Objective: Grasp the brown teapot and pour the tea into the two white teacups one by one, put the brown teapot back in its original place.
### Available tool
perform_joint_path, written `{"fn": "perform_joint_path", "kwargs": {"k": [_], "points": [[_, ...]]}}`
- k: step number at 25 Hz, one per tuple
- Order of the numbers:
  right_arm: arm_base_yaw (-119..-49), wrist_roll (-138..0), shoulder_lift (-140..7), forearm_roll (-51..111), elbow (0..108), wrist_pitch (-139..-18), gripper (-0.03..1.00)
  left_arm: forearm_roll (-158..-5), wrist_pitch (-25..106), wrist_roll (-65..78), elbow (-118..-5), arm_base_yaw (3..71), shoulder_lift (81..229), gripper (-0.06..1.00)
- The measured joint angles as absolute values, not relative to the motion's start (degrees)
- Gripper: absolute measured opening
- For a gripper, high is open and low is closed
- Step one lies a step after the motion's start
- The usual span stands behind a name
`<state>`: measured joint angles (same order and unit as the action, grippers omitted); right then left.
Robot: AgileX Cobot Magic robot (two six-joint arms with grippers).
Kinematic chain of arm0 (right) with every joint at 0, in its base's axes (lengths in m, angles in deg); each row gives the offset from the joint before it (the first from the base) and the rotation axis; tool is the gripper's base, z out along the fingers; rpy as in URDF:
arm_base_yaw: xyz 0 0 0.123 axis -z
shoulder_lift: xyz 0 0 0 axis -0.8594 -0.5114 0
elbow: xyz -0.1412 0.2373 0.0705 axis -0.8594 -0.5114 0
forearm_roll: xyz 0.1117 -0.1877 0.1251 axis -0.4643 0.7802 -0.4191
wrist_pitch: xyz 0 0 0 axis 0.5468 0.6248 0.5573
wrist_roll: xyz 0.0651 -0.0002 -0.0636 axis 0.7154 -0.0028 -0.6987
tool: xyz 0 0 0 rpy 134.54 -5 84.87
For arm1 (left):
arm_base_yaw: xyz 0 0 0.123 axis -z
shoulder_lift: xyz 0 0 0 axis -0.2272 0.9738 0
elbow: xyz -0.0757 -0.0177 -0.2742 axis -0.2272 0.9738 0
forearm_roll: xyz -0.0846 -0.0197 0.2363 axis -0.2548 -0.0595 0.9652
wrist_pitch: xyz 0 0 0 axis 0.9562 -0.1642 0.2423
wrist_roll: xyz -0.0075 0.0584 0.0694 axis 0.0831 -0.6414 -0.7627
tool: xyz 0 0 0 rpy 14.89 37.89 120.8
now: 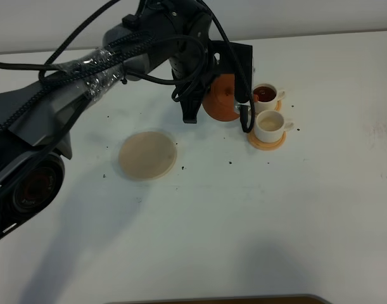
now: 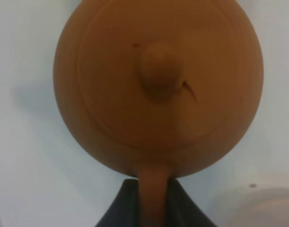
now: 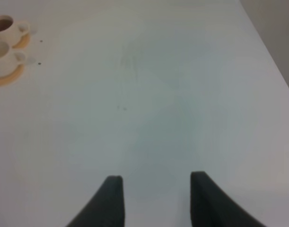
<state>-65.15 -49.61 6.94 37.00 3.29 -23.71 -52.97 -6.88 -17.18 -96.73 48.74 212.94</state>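
Observation:
The brown teapot [image 1: 222, 101] hangs in my left gripper [image 1: 214, 81], just left of the two white teacups. In the left wrist view the teapot [image 2: 158, 85] shows from above, lid on, and its loop handle sits clamped between the dark fingers [image 2: 119, 208]. The far teacup [image 1: 265, 94] holds dark red tea. The near teacup [image 1: 268, 123] looks pale inside. Each cup stands on an orange-tan coaster [image 1: 267, 143]. The beige round disc [image 1: 147, 155] lies bare to the left. My right gripper [image 3: 156, 198] is open and empty over bare table, with both teacups [image 3: 3, 42] far off.
The left arm and its cables [image 1: 85, 82] stretch across the left half of the table. A few dark specks [image 1: 231, 163] dot the white table [image 1: 307, 209]. The table's far edge runs behind the teapot.

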Motion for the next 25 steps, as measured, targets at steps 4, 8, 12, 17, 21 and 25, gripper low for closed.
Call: {"fn": "perform_joint_path", "kwargs": {"k": [4,8,12,17,21,25], "points": [[-65.15,-49.66,6.94,37.00,3.29,-23.71,0.36,-49.41,-4.29,-20.89,-96.73,49.82,213.99,0.14],[-65.15,-49.66,6.94,37.00,3.29,-23.71,0.36,-47.75,-3.45,-24.30,-96.73,50.50,214.82,0.14],[-65.15,-49.66,6.94,36.98,3.29,-23.71,0.36,-46.38,-1.22,-26.79,-96.73,51.11,214.85,0.14],[-65.15,-49.66,6.94,36.98,3.29,-23.71,0.36,-42.57,-0.85,-27.29,-96.73,52.15,215.34,0.14],[-65.15,-49.66,6.94,36.98,3.29,-23.71,0.36,-39.45,-0.80,-27.31,-96.73,53.18,215.51,0.14],[-65.15,-49.66,6.94,36.98,3.29,-23.71,0.36,-37.81,-0.16,-27.43,-96.73,53.99,215.51,0.14]]}}
